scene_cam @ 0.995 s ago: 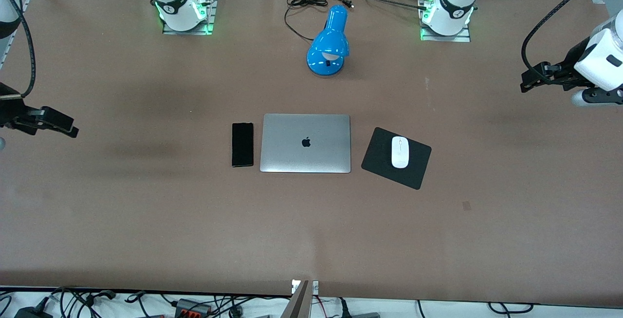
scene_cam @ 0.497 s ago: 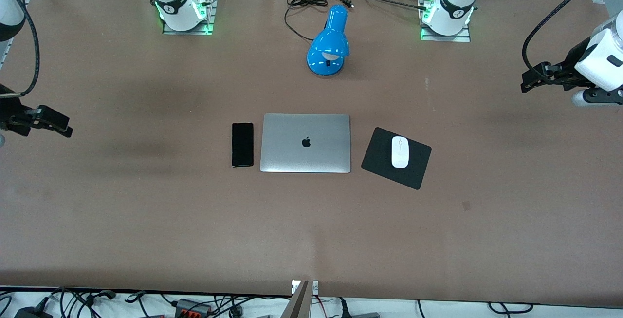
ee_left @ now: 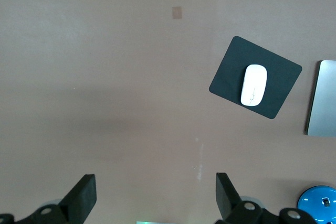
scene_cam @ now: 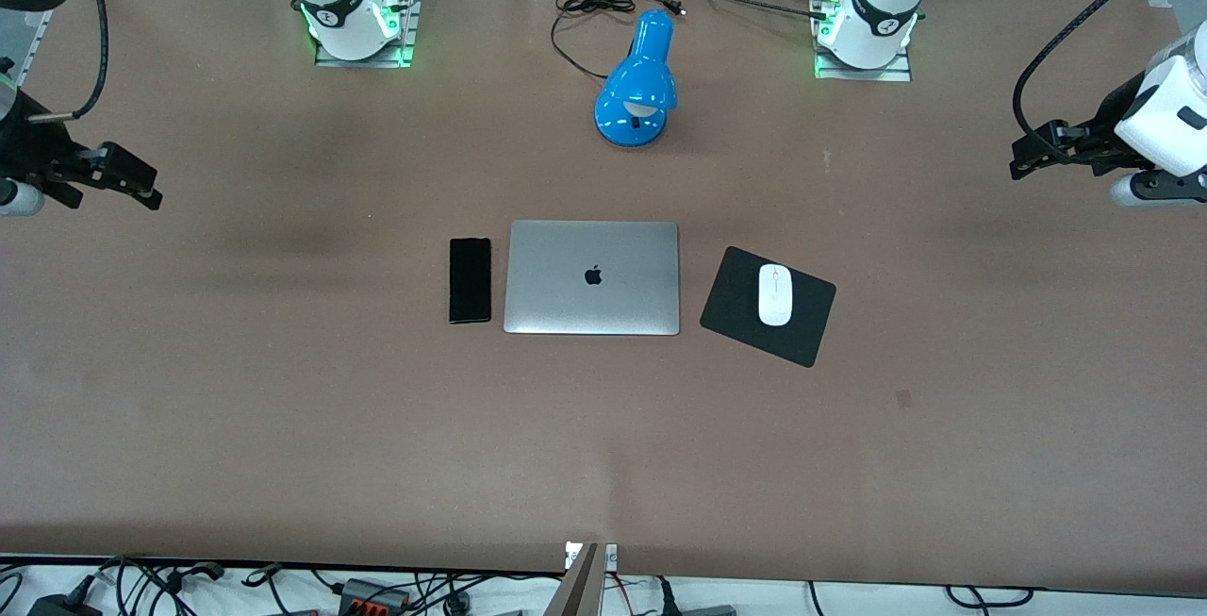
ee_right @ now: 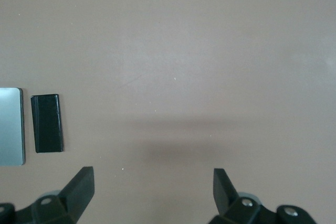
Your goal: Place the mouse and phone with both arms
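Mouse [scene_cam: 775, 294] on the mouse pad [scene_cam: 731, 300] and phone [scene_cam: 470, 280] flank the laptop [scene_cam: 592, 277]; left gripper [scene_cam: 1023, 159] and right gripper [scene_cam: 141, 184], both spread, hang empty over the table ends and should centre squarely before descending

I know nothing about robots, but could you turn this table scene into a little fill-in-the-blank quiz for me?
1. The white mouse rests on a black ____.
2. The phone lies flat on the table right beside the closed silver ____.
3. Both the left claw and the right claw are ____ and hold nothing.
4. The lamp between the two robot bases is coloured ____.

Missing words: mouse pad; laptop; open; blue
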Controlling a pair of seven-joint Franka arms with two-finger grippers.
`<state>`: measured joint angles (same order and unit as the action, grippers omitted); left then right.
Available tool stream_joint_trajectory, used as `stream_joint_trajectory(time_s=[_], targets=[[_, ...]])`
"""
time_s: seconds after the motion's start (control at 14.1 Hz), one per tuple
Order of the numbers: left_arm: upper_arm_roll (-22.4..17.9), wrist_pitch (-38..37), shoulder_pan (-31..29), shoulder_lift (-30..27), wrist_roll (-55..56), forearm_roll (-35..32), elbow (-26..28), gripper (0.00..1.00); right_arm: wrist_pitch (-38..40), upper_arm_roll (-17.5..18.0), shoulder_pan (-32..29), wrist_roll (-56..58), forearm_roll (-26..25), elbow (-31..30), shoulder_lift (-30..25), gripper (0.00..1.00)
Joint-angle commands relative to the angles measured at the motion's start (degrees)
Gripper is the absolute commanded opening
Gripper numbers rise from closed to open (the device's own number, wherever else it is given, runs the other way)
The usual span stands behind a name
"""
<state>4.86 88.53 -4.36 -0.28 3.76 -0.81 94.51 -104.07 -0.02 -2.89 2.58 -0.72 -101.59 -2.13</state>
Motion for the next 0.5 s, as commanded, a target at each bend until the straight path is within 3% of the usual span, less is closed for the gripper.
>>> stream_joint_trajectory(time_s=[0.0, 0.43], targets=[[-0.3, -0.1, 0.1, 0.1, -1.1, -0.1, -0.6, 1.0, 0.2, 0.3, -0.4, 1.0, -0.5, -0.1, -0.3, 1.0], [-0.4, 0.0, 0.1, 0.2, -1.2, 0.2, -0.7, 1.0, 4.1, 0.1, -0.9, 1.1, -0.2, 0.4, -0.5, 1.0]])
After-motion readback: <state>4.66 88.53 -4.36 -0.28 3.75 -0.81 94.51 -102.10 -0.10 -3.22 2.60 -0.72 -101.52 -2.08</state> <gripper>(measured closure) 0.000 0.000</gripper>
